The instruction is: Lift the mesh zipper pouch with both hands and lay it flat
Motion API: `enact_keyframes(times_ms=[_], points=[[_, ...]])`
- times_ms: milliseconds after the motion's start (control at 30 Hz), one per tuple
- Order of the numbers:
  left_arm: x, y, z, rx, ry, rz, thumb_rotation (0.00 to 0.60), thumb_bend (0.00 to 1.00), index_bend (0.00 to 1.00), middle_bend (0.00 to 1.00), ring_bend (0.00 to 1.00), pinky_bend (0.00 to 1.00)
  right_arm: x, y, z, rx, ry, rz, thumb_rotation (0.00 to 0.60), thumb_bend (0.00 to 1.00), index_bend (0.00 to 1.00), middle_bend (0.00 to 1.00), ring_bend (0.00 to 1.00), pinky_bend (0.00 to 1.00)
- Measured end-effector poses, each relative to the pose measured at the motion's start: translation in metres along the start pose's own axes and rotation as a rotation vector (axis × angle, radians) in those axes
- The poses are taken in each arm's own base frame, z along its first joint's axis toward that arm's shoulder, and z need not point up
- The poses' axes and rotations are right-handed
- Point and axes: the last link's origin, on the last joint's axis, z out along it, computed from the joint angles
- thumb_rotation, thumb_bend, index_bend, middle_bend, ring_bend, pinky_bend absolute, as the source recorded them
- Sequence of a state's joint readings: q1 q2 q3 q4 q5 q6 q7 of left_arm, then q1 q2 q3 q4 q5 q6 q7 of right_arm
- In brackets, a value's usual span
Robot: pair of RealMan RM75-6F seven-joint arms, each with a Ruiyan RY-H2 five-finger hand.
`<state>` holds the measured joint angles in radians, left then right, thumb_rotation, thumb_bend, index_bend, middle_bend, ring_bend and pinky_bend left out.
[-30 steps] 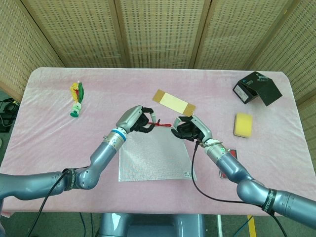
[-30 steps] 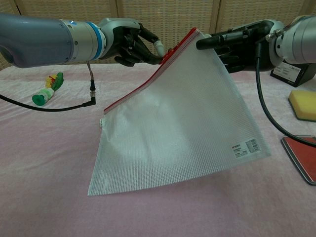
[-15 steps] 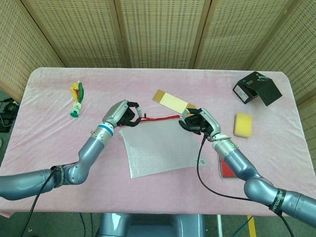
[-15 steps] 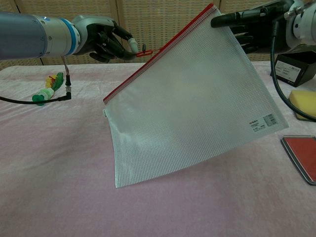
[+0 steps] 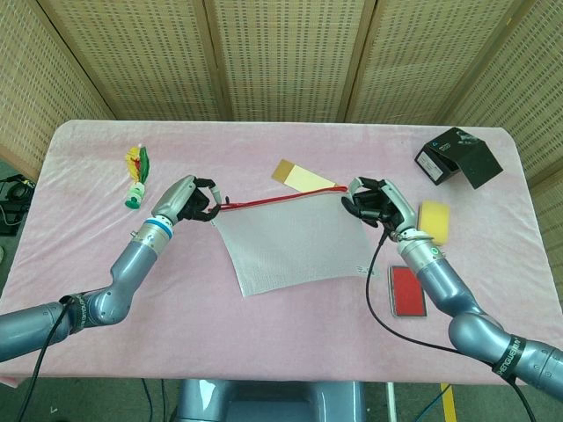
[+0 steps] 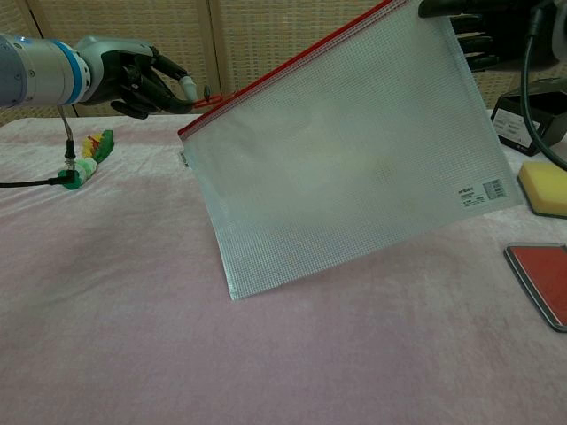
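Note:
The mesh zipper pouch [image 5: 290, 242] [image 6: 345, 155] is a translucent white mesh bag with a red zipper along its top edge. It hangs stretched in the air between my two hands, its lower left corner nearest the pink cloth. My left hand [image 5: 186, 200] [image 6: 142, 81] pinches the red zipper pull at the pouch's left end. My right hand [image 5: 376, 200] [image 6: 474, 22] grips the top right corner, which sits higher than the left end. In the chest view the right hand is partly cut off by the top edge.
On the pink tablecloth [image 5: 97, 229] lie a green and yellow toy [image 5: 136, 176] at far left, a tan card [image 5: 299, 178] behind the pouch, a black box [image 5: 457, 156], a yellow sponge [image 5: 434, 221] and a red flat case [image 5: 406, 290] by my right arm.
Both hands have moved apart, left hand leftward and right hand rightward, drawing the zipper edge taut. The pouch has spread out wide and lifted higher off the cloth.

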<state>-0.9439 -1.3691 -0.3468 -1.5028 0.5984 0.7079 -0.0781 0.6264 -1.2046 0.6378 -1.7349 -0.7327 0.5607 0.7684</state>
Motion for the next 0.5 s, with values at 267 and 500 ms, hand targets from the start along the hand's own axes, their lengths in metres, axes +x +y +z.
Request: enact_keyframes(times_ms=[267, 500], points=[[0.010, -0.013, -0.001, 0.032, 0.009, 0.033, 0.600, 0.73, 0.86, 0.98, 0.91, 1.00, 0.011, 0.005, -0.001, -0.005, 0.038, 0.002, 0.600, 0.90, 0.81, 0.97, 0.96, 1.00], [0.022, -0.020, -0.002, 0.087, 0.011, 0.081, 0.600, 0.74, 0.86, 0.98, 0.91, 1.00, 0.019, 0.007, 0.000, 0.001, 0.072, 0.004, 0.600, 0.91, 0.81, 0.97, 0.96, 1.00]])
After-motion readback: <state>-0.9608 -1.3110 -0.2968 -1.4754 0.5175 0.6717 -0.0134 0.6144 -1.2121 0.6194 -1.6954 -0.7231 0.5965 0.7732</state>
